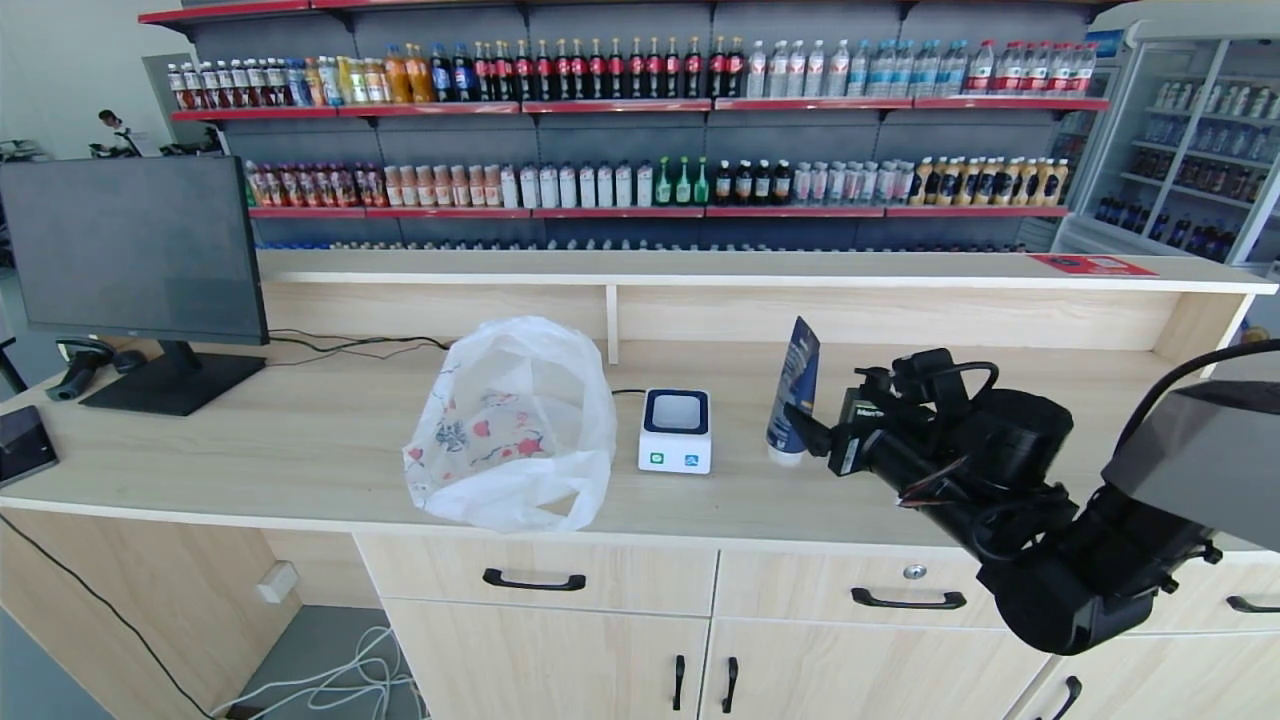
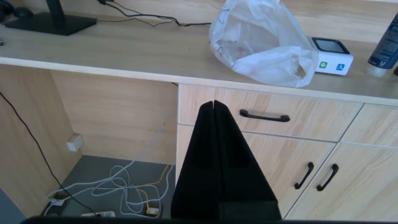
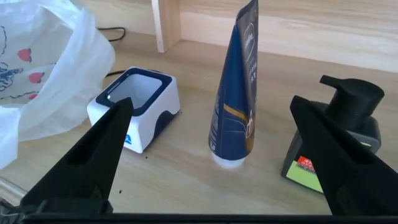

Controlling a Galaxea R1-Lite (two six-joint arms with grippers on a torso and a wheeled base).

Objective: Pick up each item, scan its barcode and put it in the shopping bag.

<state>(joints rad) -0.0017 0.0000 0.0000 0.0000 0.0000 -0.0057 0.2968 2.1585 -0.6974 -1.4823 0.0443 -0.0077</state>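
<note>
On the light wooden counter (image 1: 300, 440), right of centre, a dark blue squeeze tube (image 1: 797, 395) stands upright on its white cap. It is just right of the small white box scanner with the dark blue top window (image 1: 676, 430), near it but not touching.

Right gripper (image 3: 210, 102): released, with its two black fingers spread wide. It is level with the lower half of the tube, on the tube's right and near side. From the wrist camera the tube lines up with the gap between the fingers and sits just beyond their tips. Neither finger is seen pressing on it. The head view does not settle whether one fingertip touches it.

A dark pump bottle with a green label (image 3: 339, 140) stands on the counter just right of the tube, apart from it.

A translucent white plastic shopping bag with a red heart print (image 1: 515, 425) sits left of the scanner, slumped, its mouth facing up. It is well apart from the tube.

Left gripper (image 2: 213, 109): clenched, fingers pressed together with nothing between them. It is held a little higher than the counter top; its wrist camera sees the pale drawer front with the black handle (image 2: 264, 115) behind it.

A black flat monitor on a stand (image 1: 135, 250) occupies the far left of the counter.
</note>
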